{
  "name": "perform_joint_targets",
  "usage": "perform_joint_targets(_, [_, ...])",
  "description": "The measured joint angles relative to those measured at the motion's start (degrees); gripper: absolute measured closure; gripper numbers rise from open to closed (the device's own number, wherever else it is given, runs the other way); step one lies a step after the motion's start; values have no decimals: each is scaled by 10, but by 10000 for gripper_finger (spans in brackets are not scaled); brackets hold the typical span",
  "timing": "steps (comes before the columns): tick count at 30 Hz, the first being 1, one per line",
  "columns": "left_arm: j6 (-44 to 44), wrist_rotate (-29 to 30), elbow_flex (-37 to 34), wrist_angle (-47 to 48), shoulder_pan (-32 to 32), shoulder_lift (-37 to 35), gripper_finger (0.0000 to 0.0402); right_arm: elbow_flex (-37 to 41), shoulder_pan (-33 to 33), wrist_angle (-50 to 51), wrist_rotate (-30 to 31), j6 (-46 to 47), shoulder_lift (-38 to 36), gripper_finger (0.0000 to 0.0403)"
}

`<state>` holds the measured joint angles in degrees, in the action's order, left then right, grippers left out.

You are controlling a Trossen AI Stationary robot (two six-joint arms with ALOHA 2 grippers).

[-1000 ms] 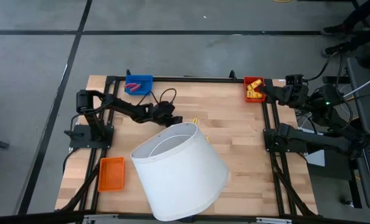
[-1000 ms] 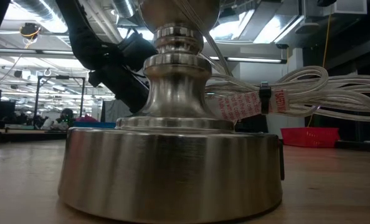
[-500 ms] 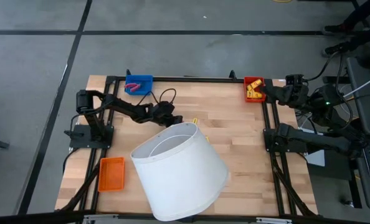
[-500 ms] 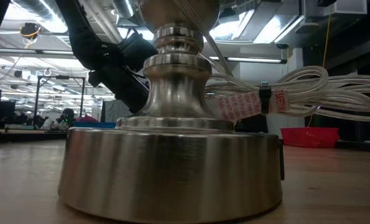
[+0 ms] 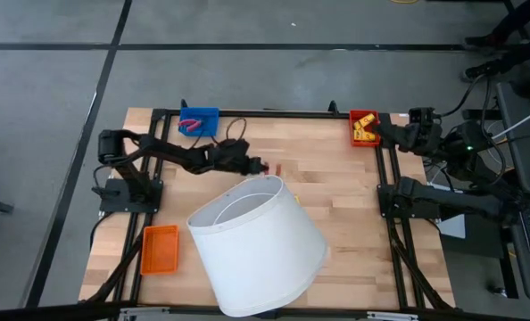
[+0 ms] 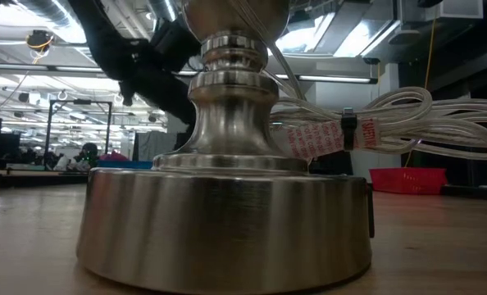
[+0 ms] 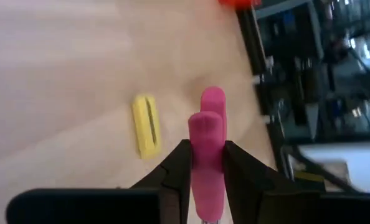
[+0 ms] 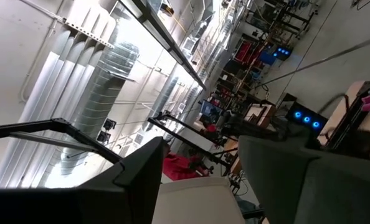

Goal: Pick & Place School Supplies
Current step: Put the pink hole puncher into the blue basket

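The wooden counter [image 5: 336, 223] is filling the middle of the high view, and a large white lampshade [image 5: 256, 245] is lying tilted across its lower centre, while in the low view the lamp's metal base [image 6: 223, 217] is blocking most of the frame with a bundled white cord [image 6: 391, 123] trailing to the right. The left arm [image 5: 171, 159] is stretching from the left edge of the counter toward the upper centre, and its left pincer [image 5: 258, 166] is sitting just above the lampshade's upper rim, clamped on a pink scissor-like tool [image 7: 207, 149] whose rounded pink handles are sticking out past the two dark fingers [image 7: 175, 174] in the left wrist view. A yellow stick-like piece [image 7: 146, 124] with a dark line along it is lying flat on the bare wood just beside that tool. The right arm is waiting folded at the upper right, its right pincer [image 5: 378, 132] hanging beside the red tray [image 5: 364, 127], which is holding several yellow blocky pieces [image 5: 365, 132]; its fingers are standing apart in the right wrist view. A blue tray [image 5: 200, 120] is sitting at the upper left with a pink item [image 5: 191, 124] inside, and an orange tray [image 5: 160, 249] is resting at the lower left.
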<state>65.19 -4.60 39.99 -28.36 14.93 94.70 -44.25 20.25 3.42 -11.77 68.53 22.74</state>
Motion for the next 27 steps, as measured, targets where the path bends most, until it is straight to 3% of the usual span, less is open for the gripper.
perform_joint_targets(11, [-25, 222, 0, 263, 57, -187, 342, 0, -50, -11, 37, -17, 0, 190])
perform_joint_targets(19, [51, 423, 0, 418, 62, -310, 347, 0, -82, -14, 69, -30, 4, 190])
perform_joint_targets(27, [186, 564, 0, 518, 41, -354, 350, 0, -111, -50, 80, -43, 37, 190])
